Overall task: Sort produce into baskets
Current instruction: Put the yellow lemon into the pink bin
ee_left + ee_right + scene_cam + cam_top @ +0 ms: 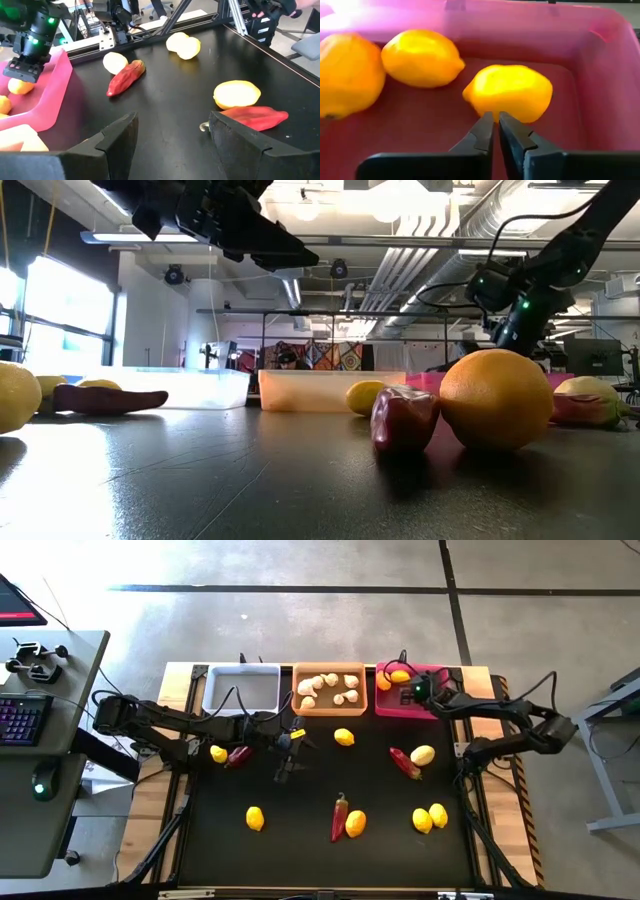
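My left gripper point(290, 755) hangs open and empty over the black mat, between a chili with a lemon point(230, 754) and a single lemon point(343, 737); its fingers point(120, 132) stand wide apart. My right gripper point(406, 683) is shut, low inside the pink basket point(432, 708). Its tips point(495, 117) are at the near side of a lemon point(510, 92), and one more lemon and an orange lie in the basket beside it. The orange basket point(330, 710) holds several garlic bulbs point(330, 686). The white basket point(241, 690) shows nothing inside. My right gripper's shut fingertips point(487, 125) stand against the lower near side of the lemon point(495, 107), which lies on the pink basket's floor. I cannot tell whether they touch it.
Loose on the mat are a chili and lemon point(410, 758) at the right, two lemons point(430, 818) at the near right, a chili with an orange point(347, 820) in the near middle and a lemon point(255, 818) at the near left. The three baskets line the far edge.
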